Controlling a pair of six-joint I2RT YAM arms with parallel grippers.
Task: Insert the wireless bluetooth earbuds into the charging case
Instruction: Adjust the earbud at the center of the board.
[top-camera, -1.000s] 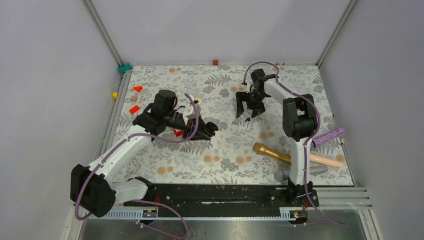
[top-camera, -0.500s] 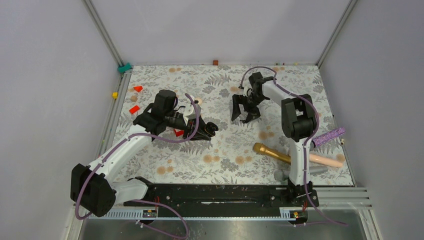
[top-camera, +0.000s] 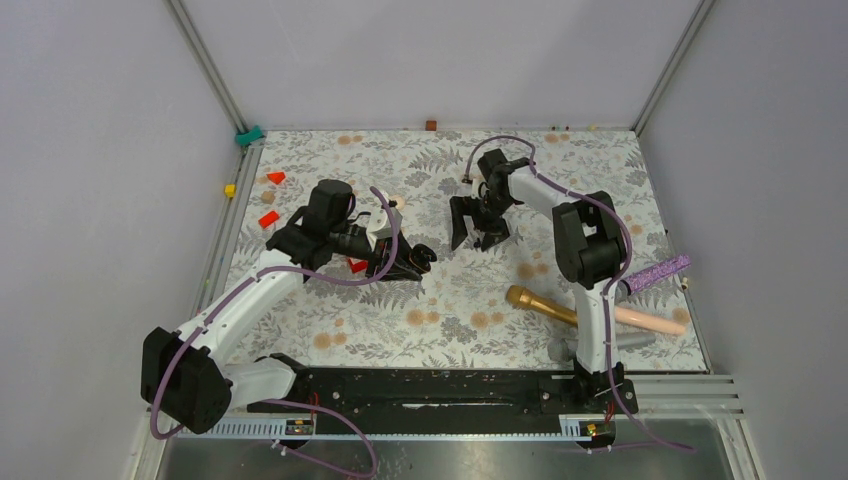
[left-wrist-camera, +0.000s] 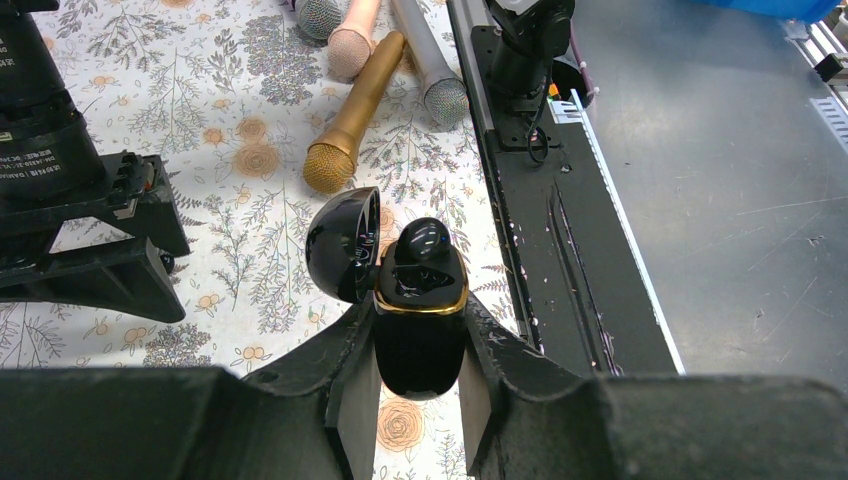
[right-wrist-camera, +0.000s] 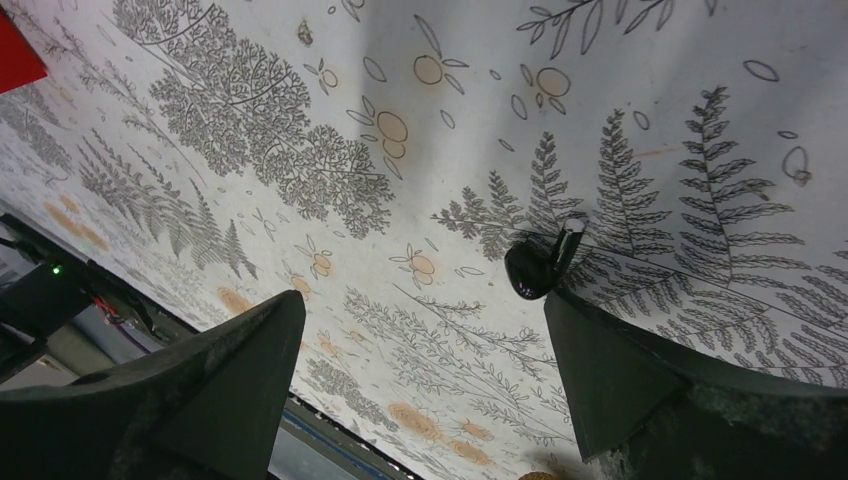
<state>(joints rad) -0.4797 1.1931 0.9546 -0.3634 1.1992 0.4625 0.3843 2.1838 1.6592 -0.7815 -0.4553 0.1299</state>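
My left gripper (top-camera: 405, 262) (left-wrist-camera: 420, 312) is shut on the charging case (left-wrist-camera: 420, 335), a glossy black shell with a gold rim. Its lid (left-wrist-camera: 342, 245) is swung open to the back. One black earbud (left-wrist-camera: 424, 242) sits in the case's top. My right gripper (top-camera: 475, 228) (right-wrist-camera: 425, 310) is open and low over the floral mat, to the right of the case. A second black earbud (right-wrist-camera: 530, 272) lies on the mat just off the tip of its right finger (right-wrist-camera: 590, 350), not between the fingers. No pale earbuds show.
A gold microphone (top-camera: 540, 303), a pink one (top-camera: 650, 320) and a grey one (top-camera: 565, 350) lie at the front right. A purple glitter stick (top-camera: 657, 272) lies on the right edge. Red triangular bits (top-camera: 268, 218) lie at the left. The arms' black base rail (top-camera: 430, 390) runs along the front.
My right gripper has moved left and a little nearer over the mat, towards the case, staying open. My left gripper has held still with the case.
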